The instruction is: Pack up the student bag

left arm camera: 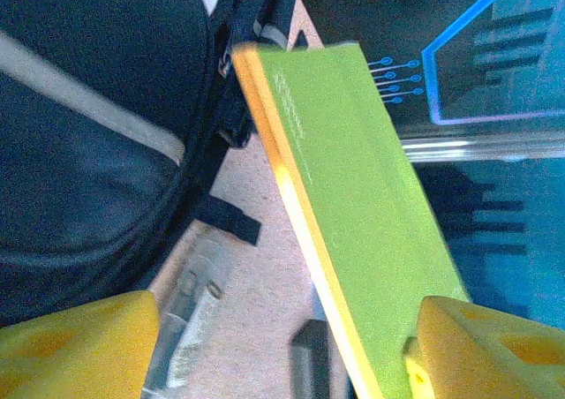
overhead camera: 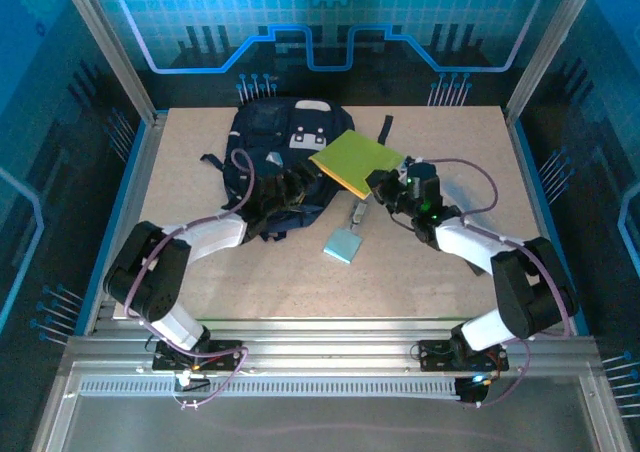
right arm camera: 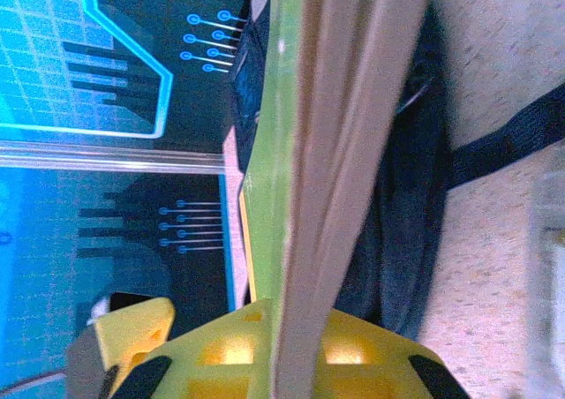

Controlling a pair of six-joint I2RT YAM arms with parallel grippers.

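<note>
Bag [overhead camera: 268,144] lies flat on table [overhead camera: 430,272], far side, left of centre. Right gripper [overhead camera: 386,183] is clamped on the near corner of the green book [overhead camera: 355,160], which it holds raised against the bag's right edge. Left gripper [overhead camera: 294,187] is raised over the bag's right part, jaws wide apart, gripping nothing. Its wrist view shows the book running between its fingers [left arm camera: 75,346]. Blue notebook [overhead camera: 343,244] lies nearer the arms.

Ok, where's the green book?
Top view, centre: the green book is clamped in the right gripper, its left end over the right edge of the student bag.
</note>
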